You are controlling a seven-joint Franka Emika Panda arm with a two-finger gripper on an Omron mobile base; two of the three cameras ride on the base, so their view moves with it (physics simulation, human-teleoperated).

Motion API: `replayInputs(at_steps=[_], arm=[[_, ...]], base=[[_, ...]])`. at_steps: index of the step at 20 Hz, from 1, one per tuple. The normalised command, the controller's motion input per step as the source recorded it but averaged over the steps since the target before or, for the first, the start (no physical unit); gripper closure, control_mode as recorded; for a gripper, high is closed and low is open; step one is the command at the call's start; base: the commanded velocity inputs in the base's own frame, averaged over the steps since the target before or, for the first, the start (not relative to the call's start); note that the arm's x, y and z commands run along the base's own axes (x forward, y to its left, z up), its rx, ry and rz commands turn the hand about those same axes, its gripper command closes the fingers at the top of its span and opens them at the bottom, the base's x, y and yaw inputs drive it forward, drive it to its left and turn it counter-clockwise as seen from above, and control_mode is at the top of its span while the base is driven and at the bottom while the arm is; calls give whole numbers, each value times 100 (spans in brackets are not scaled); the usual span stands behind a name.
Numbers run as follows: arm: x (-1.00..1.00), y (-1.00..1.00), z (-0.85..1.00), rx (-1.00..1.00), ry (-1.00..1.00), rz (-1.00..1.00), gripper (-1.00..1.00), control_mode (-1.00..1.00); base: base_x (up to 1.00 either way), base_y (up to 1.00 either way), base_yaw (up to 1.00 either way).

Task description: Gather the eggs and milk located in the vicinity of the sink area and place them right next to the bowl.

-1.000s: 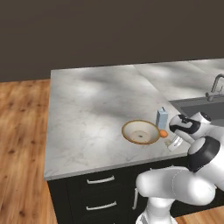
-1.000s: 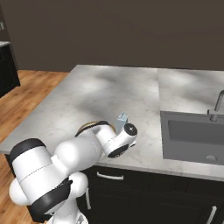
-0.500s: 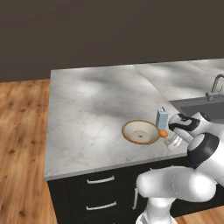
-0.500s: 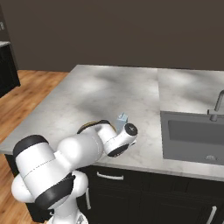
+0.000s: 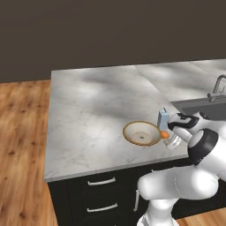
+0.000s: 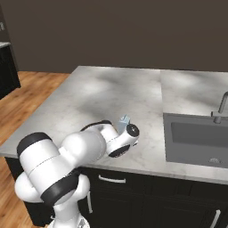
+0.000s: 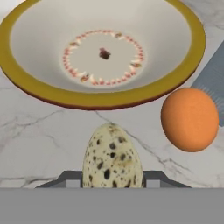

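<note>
Two eggs are seen in the hand view: an orange-brown egg (image 7: 189, 119) lying on the marble counter (image 7: 39, 140) just beside the bowl (image 7: 100, 94), and a pale speckled egg (image 7: 112, 158) clamped between the fingertips of the gripper (image 7: 112, 180). The jaws are closed on it, one dark tip on each side. The milk carton (image 5: 163, 118) is seen in the left base view standing just beside the bowl's far-right rim, close to the orange egg. The sink (image 6: 200, 141) lies well apart to the right, with its tap (image 6: 220, 107) at the back edge.

Judged from this layout, the last delivery is in hand: carton and one egg are already placed, and the speckled egg is being brought to the bowl. Whether the held egg already rests on the counter cannot be told, since its lower end is cut off by the bottom of the hand view.

A gentle lowering to the stone is called for next, then a release with the egg near the rim but outside the bowl, and a straight withdrawal so neither egg is nudged into rolling.
</note>
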Motion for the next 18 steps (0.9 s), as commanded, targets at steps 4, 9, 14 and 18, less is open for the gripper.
replayInputs(at_steps=[4,9,14,18], arm=[[2,5,0,0,-1,4,100,-100],[0,1,0,0,-1,3,100,-100],[0,12,0,0,-3,4,100,-100],[0,20,0,0,-1,3,100,-100]], base=[[0,0,0],[0,0,0],[0,0,0],[0,0,0]])
